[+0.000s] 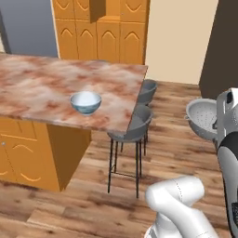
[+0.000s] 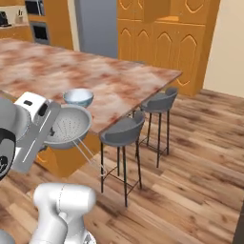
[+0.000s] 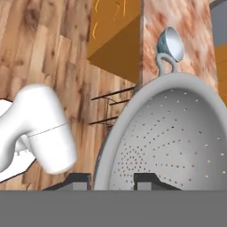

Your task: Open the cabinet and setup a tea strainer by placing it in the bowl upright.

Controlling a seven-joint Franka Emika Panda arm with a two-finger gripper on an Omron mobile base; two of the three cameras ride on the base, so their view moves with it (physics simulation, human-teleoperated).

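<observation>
End effector (image 3: pixel 113 181) clamped on rim of tea strainer (image 2: pixel 69 126), held in air beside desk (image 1: pixel 42 88); bowl (image 1: pixel 85 102) upright near desk edge

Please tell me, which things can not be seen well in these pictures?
- Tea strainer: left base view, right part hidden behind the arm.
- Gripper: hand view, only fingertips show above its grey body; rim between them.
- Bowl: right base view, lower part behind the strainer.
- Strainer's underside: hand view, faces away.
</observation>
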